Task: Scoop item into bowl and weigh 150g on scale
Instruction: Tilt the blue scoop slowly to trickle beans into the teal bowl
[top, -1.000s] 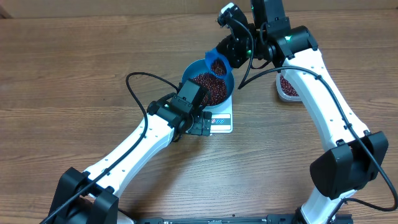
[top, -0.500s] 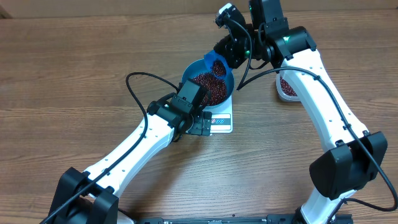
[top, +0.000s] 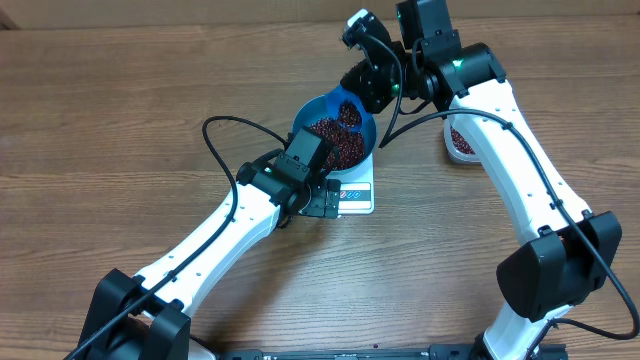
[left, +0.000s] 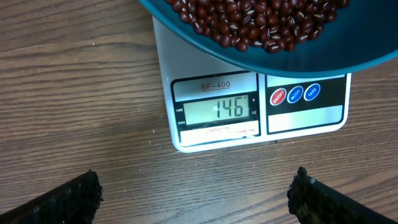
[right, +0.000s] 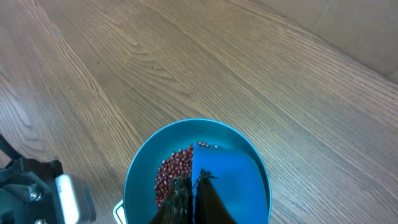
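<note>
Your right fingers, clamped on the scoop, have tipped it further over the bowl; scale beneath reads 146, a few beans short; left fingers apart.

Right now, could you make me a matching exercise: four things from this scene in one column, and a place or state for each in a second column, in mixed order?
Column 1
1. bowl
2. scoop
3. clear tub
4. left claw

Column 2
A. open, above the table, in front of the scale
B. on the scale
C. in the shut right claw, over the bowl
D. on the table, partly hidden by the right arm

Pairs: 1-B, 2-C, 3-D, 4-A
</note>
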